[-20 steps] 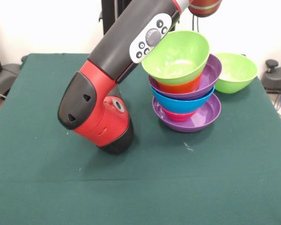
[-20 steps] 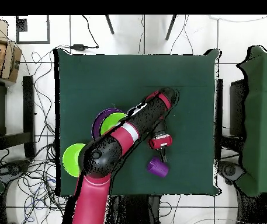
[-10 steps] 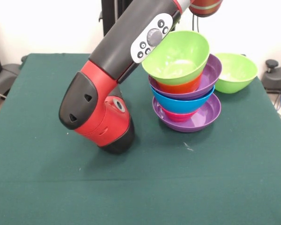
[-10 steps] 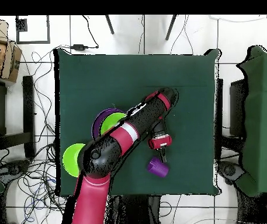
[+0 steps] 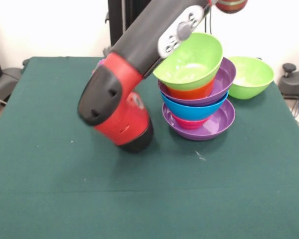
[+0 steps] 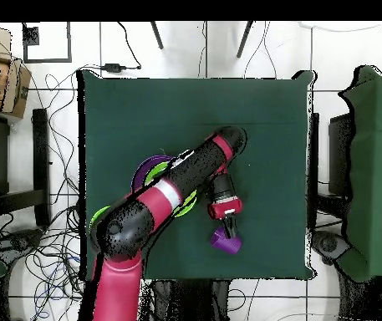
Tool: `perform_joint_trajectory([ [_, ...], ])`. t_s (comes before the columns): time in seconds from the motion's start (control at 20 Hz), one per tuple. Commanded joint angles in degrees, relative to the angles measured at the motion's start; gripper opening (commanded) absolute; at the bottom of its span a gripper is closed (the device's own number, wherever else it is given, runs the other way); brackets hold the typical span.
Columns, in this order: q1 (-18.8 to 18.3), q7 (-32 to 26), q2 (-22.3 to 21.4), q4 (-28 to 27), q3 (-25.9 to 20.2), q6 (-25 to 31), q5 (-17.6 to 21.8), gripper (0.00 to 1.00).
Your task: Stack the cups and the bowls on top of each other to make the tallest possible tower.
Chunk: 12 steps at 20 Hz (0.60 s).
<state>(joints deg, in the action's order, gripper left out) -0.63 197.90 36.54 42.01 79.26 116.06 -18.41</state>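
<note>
Tower (image 5: pixel 198 102) of six nested bowls on green desk (image 5: pixel 50 189), bottom to top: wide purple bowl (image 5: pixel 217 123), red-pink bowl (image 5: pixel 189 123), blue bowl (image 5: pixel 194 110), second purple bowl (image 5: pixel 225 77), orange bowl (image 5: pixel 189 92), lime green bowl (image 5: pixel 189 60).

Just beside the tower, a second lime green bowl (image 5: pixel 251 74), loose.

Well apart from the tower in the overhead view, purple cup (image 6: pixel 225 242), with claw (image 6: pixel 228 226) right at its edge; released or clenched cannot be told.

Step in hand, as judged: pickup of the purple cup. Next move: secure grip, lift clear of the desk, carry over the tower without brushing the tilted top bowl.

Count in view: seven bowls, one cup; no yellow cup seen.
</note>
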Motion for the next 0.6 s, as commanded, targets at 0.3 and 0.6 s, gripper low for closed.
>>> perform_joint_trajectory([
  [0.3, 8.94, -17.03, -16.86, 11.12, -6.68, 0.06, 18.58, 0.00],
  [0.6, 8.28, -16.89, -19.76, 9.50, -9.04, 1.10, 23.08, 0.00],
])
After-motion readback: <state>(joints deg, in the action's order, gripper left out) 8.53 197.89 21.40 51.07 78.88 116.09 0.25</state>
